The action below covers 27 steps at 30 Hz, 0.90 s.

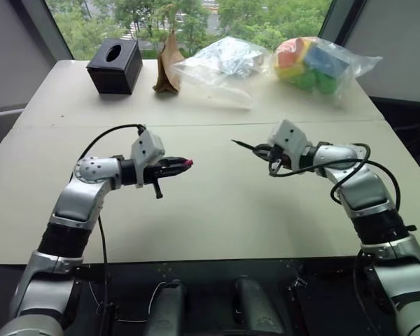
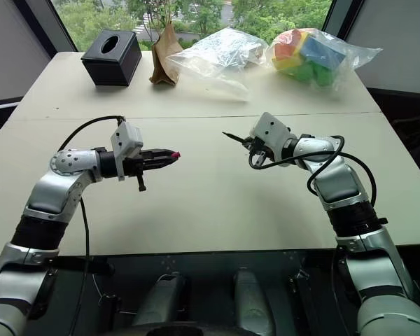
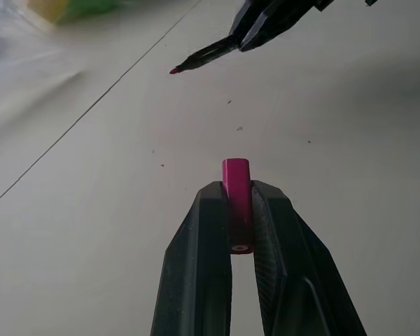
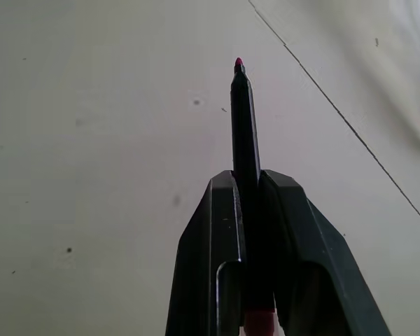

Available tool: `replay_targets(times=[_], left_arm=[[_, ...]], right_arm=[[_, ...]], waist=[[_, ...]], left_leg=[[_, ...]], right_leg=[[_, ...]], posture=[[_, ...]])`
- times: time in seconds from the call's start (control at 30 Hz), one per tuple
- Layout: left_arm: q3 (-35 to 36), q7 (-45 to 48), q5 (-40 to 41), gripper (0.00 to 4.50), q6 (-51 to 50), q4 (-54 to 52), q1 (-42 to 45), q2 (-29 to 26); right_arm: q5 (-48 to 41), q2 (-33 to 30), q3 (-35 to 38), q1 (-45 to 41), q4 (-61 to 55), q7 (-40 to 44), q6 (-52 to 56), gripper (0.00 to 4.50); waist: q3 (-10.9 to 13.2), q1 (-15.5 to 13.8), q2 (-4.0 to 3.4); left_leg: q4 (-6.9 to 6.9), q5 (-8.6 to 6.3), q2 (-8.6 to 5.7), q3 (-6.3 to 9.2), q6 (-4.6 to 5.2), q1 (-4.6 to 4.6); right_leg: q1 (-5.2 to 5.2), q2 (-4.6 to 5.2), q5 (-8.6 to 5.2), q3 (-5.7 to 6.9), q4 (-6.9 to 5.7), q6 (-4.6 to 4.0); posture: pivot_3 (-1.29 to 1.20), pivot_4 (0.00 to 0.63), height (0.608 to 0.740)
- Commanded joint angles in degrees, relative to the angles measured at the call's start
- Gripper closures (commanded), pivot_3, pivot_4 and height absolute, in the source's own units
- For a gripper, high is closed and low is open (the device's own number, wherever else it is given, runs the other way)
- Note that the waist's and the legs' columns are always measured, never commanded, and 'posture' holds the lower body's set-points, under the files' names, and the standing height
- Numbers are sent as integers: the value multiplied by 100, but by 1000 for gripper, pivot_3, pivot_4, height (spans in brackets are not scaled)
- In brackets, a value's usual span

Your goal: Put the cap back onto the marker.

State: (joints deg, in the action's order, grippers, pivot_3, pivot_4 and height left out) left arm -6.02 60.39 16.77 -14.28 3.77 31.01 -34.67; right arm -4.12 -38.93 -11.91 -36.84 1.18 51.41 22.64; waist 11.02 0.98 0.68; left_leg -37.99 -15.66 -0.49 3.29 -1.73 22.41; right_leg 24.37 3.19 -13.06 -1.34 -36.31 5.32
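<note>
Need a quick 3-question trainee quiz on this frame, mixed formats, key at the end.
1. True or false: the cap is already on the marker.
2. Which gripper holds the marker? A) left B) right C) neither
3. Fill in: the black tissue box sits at the table's far ____ corner, on the robot's own side.

Key
1. False. The left gripper pinches the cap; the marker's tip is bare, with a gap between them above the table.
2. B. The right gripper is shut on it, tip toward the cap.
3. left

one marker, one cap, three bags
</note>
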Motion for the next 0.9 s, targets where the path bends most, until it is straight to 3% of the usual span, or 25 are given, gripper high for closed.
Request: replay_targets(times=[0.03, 0.9], left_arm=[[29, 115, -36, 4500, 242, 18, 216, 30], [-150, 287, -141, 4500, 249, -40, 328, 216]], right_arm=[[-187, -144, 32, -116, -522, 457, -26, 4453], [-479, 87, -76, -215, -1206, 993, 415, 4453]], waist=[[0, -3, 0], [0, -14, 0]], left_leg=[[0, 0, 0, 0, 0, 0], [-1, 0, 0, 2, 0, 0]], right_leg=[[0, 0, 0, 0, 0, 0], [0, 1, 0, 0, 0, 0]], posture=[[0, 150, 740], [0, 150, 740]])
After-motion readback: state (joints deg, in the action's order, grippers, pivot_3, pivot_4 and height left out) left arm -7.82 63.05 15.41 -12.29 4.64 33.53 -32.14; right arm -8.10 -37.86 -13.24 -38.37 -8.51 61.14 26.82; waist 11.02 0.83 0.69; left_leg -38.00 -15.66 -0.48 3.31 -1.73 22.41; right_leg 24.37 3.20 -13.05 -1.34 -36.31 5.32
